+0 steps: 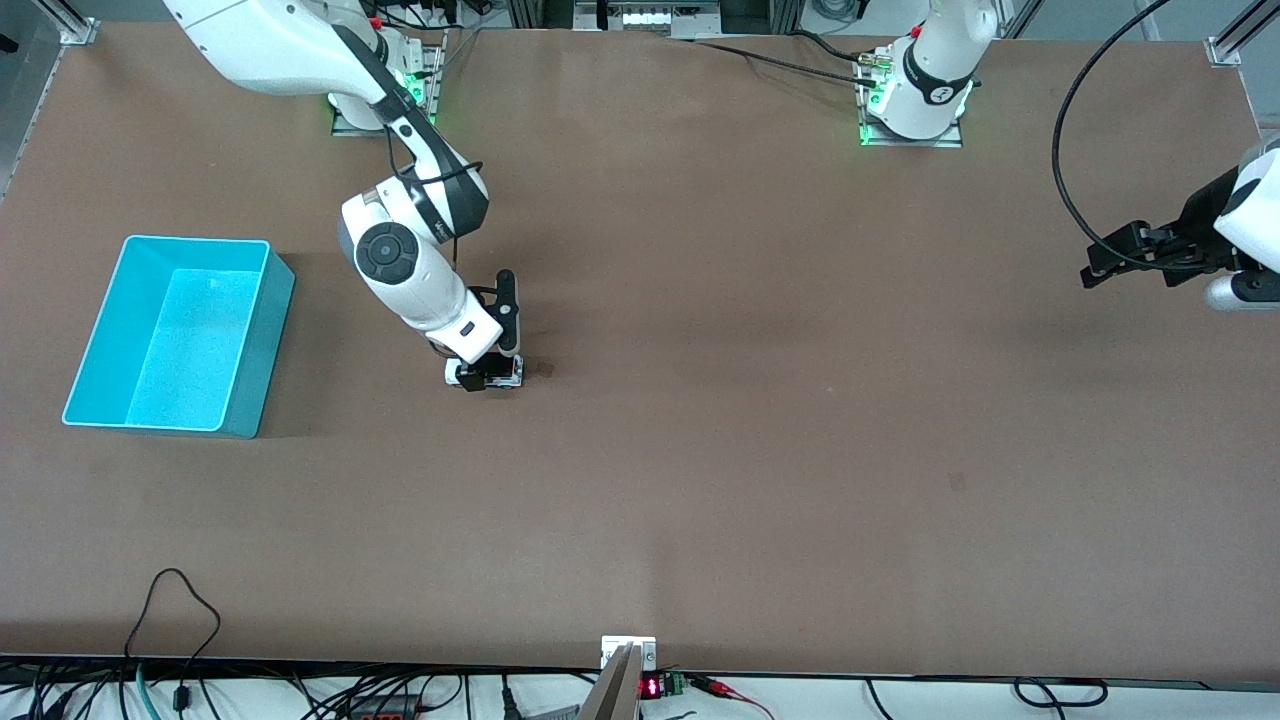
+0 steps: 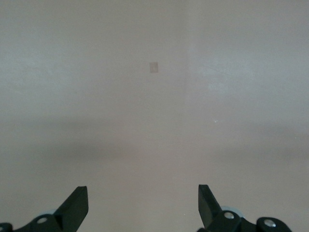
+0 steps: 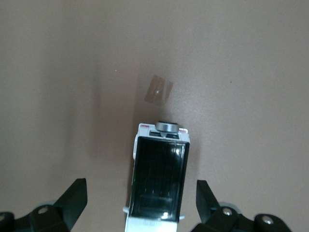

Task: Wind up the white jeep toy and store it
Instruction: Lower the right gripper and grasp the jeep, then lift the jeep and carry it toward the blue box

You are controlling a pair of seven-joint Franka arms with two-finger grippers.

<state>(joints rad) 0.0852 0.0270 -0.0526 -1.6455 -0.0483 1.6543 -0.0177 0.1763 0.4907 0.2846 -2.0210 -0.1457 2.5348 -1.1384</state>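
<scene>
White jeep toy (image 3: 159,181) is sitting between wide right gripper (image 3: 140,203) fingers, for grasping | left gripper (image 2: 143,205) is waiting wide, holding nothing

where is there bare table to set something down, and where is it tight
Most of the table is bare: the wide stretch from the white jeep toy toward the left arm's end, and the strip nearer the front camera. Tight spots: around the toy, where the open right gripper straddles it, and beside the turquoise bin. The left gripper waits, open, over bare table.
</scene>
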